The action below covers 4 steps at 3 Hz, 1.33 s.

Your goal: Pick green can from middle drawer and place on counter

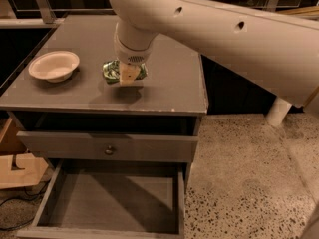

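The green can [110, 69] lies on its side in my gripper [127, 72], just above the counter [169, 83] near its middle, with a shadow under it. My gripper is shut on the can, and a cream fingertip [130, 75] crosses the can's front. The large white arm reaches in from the upper right and hides the back of the can. The middle drawer [114, 203] is pulled out below, and its grey floor is bare.
A cream round bowl [54, 65] stands on the counter's left side. A closed drawer front with a small knob [109, 150] sits above the open drawer. A wooden object [12, 163] is on the floor at left. Speckled floor lies at right.
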Each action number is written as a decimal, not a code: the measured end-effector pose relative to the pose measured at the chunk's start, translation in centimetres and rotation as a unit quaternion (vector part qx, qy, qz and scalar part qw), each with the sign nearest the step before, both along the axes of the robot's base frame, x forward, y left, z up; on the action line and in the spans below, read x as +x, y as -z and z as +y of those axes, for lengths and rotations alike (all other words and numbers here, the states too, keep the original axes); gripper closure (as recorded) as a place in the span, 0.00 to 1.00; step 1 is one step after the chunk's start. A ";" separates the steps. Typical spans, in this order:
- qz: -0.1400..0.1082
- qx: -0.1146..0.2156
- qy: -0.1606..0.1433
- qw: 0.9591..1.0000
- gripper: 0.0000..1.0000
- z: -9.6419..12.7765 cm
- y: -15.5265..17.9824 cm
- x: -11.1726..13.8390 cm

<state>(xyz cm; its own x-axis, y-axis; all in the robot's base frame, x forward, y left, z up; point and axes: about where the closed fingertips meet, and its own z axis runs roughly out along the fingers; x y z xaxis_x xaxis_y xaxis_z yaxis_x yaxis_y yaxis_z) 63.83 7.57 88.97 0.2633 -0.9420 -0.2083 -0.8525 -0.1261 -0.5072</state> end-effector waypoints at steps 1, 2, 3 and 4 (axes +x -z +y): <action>0.010 -0.011 -0.020 1.000 1.00 0.9 0.6 -0.3; 0.017 0.010 -0.037 0.999 1.00 1.3 1.1 -0.5; 0.059 0.063 -0.022 0.996 1.00 -1.8 1.3 0.7; 0.098 0.110 -0.007 0.989 1.00 -3.1 -0.1 1.5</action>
